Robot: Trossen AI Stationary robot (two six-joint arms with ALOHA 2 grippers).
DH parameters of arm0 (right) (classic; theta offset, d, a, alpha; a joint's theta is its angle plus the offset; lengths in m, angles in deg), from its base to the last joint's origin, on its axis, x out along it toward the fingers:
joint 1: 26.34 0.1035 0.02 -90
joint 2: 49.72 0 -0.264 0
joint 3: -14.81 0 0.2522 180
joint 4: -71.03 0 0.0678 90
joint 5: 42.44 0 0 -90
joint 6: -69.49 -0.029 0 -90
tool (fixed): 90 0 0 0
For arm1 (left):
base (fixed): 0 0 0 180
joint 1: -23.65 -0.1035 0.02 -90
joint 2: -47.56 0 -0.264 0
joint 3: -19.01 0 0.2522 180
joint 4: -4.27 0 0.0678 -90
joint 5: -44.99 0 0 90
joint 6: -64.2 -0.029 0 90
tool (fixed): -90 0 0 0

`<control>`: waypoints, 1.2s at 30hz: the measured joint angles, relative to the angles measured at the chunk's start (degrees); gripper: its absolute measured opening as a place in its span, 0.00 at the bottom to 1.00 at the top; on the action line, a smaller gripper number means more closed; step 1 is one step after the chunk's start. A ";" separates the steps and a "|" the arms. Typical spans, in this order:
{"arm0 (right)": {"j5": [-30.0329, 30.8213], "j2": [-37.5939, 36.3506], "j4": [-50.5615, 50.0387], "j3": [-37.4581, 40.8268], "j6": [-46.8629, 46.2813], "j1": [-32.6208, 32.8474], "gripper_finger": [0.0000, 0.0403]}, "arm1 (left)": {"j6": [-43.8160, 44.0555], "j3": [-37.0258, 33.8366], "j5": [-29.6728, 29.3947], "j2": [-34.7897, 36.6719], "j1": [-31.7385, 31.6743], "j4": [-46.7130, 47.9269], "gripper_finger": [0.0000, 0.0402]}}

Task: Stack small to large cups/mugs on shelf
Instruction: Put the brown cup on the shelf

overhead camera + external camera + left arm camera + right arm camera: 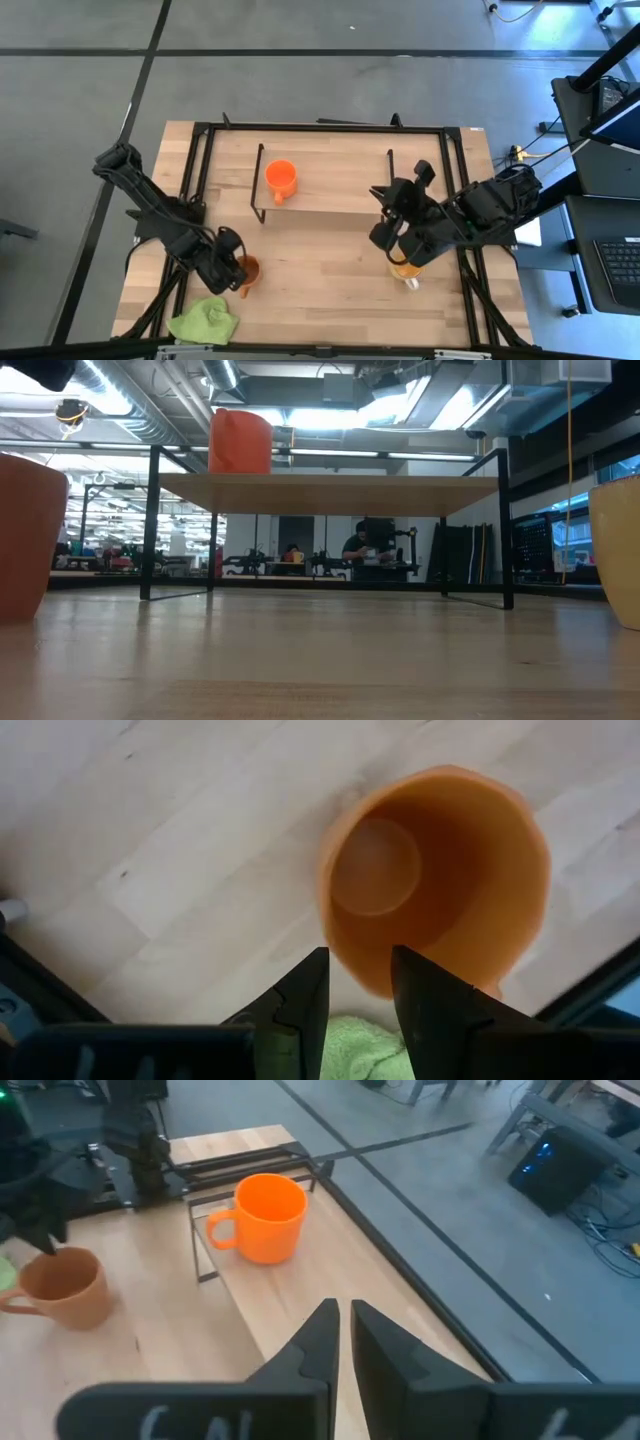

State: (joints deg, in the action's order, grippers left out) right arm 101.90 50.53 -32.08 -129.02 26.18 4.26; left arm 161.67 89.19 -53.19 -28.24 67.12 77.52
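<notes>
The bright orange mug point(281, 178) stands upright on the left part of the shelf point(335, 195), its handle toward the table's near side; it also shows in the low view point(240, 440) and the right wrist view point(268, 1217). The brown mug point(248, 270) stands on its base on the table, near left. My left gripper point(358, 975) is open just above its rim, one finger over the inside and one outside. The yellow-orange mug point(405, 271) stands on the table under my right arm. My right gripper point(345, 1320) is shut and empty, above the table by the shelf's right end.
A lime-green cloth point(205, 320) lies at the table's near left corner, close to the brown mug. The table's black frame point(325, 127) runs around the shelf. The shelf's black wire legs point(150, 525) stand at its ends. Bare tabletop lies between the two mugs.
</notes>
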 joint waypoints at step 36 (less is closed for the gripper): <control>1.15 0.94 1.18 0.12 -3.79 3.33 0.08 | 1.26 -0.07 -4.03 -5.67 -0.37 1.60 0.26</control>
State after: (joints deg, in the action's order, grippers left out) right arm 103.05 51.47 -30.90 -128.90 22.39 7.59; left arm 162.93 89.13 -57.22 -33.91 66.74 79.12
